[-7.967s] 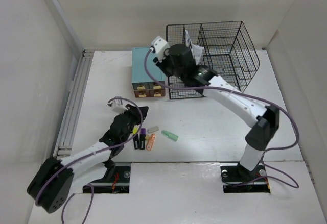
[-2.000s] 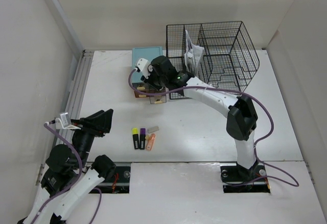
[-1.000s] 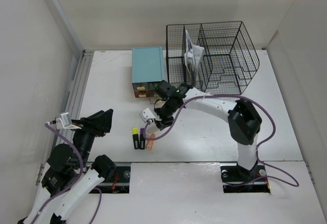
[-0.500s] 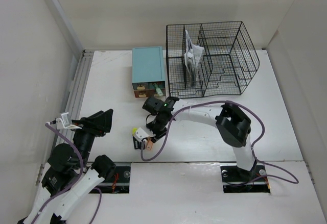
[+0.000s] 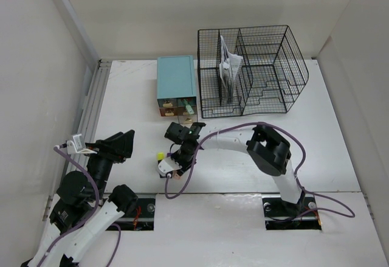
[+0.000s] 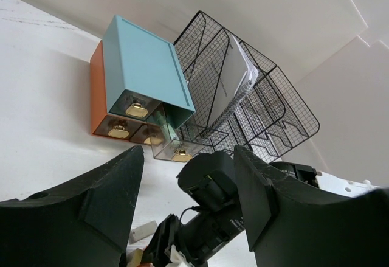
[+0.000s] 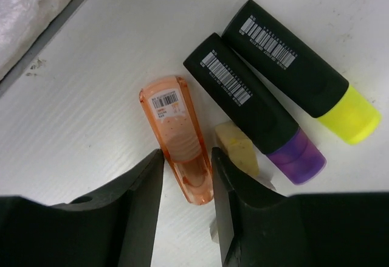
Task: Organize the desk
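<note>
The white desk (image 5: 340, 151) holds a small group of items near its front. In the right wrist view an orange translucent marker (image 7: 176, 127) lies flat on the desk (image 7: 91, 97). My right gripper (image 7: 186, 169) is open and low over it, one finger close on each side. Beside it lie a pale yellow eraser (image 7: 236, 148), a black highlighter with a purple cap (image 7: 243, 97) and one with a yellow cap (image 7: 292, 66). From above, my right gripper (image 5: 174, 165) covers most of the group. My left gripper (image 5: 120, 145) is raised at the left, open and empty (image 6: 188, 157).
A teal-topped drawer box (image 5: 176, 78) stands at the back with one clear drawer (image 5: 187, 107) pulled out, a green item in it. The black wire rack (image 5: 261, 66) holding papers is to its right. A grey rail (image 5: 88, 121) runs along the left edge.
My right arm has swung from the drawer box to the markers at the front, come down over the orange one, and its jaws have opened slightly. The left arm has risen and pulled back.
</note>
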`<state>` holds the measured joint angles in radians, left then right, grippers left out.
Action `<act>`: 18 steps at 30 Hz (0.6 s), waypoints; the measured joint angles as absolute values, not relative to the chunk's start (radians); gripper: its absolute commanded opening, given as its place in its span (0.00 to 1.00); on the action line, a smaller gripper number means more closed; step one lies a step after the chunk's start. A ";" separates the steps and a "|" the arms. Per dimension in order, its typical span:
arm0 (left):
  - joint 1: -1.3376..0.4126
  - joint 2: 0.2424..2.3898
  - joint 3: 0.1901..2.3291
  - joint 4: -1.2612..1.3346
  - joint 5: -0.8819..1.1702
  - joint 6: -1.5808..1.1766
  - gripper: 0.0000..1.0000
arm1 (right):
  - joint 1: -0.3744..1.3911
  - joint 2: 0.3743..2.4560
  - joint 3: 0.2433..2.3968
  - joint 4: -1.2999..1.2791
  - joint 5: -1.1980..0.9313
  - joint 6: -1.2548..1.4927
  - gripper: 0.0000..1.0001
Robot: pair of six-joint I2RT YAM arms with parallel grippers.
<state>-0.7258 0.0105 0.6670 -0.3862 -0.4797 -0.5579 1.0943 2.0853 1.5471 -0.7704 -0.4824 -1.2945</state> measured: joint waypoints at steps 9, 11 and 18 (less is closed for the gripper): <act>-0.726 0.010 0.661 -0.387 -0.479 -0.558 0.58 | 1.114 2.091 1.551 -0.742 -0.448 -1.288 0.43; -0.726 0.010 0.661 -0.387 -0.479 -0.558 0.58 | 1.120 2.103 1.568 -0.754 -0.445 -1.288 0.42; -0.726 0.010 0.661 -0.387 -0.479 -0.558 0.58 | 1.129 2.175 1.687 -0.876 -0.479 -1.321 0.22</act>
